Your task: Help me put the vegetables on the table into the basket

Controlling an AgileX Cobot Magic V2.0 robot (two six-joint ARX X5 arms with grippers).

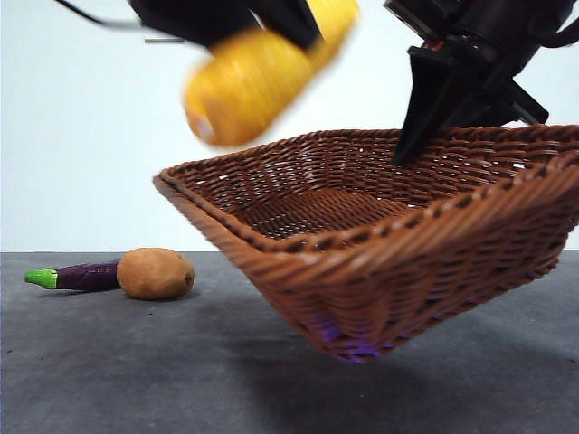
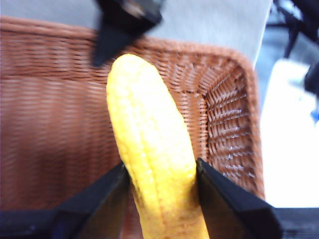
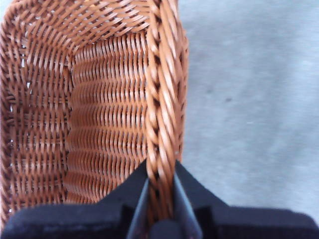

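My left gripper (image 2: 159, 172) is opening around the lumpy yellow vegetable (image 2: 149, 149), which hangs in the air over the basket's (image 2: 50, 124) left part and looks blurred (image 1: 262, 77) in the front view. My right gripper (image 3: 160, 174) is shut on the braided rim of the brown wicker basket (image 3: 99, 99). It holds the basket (image 1: 407, 262) tilted, its right end raised off the table (image 1: 136, 371). The basket's inside shows nothing in it. The tan potato (image 1: 156, 273) and the purple eggplant (image 1: 86, 276) lie touching on the table at the far left.
The other arm's black gripper (image 2: 119, 25) shows at the basket's far rim in the left wrist view. Bare grey table (image 3: 249, 99) lies beside the basket on the right gripper's side. A plain white wall stands behind.
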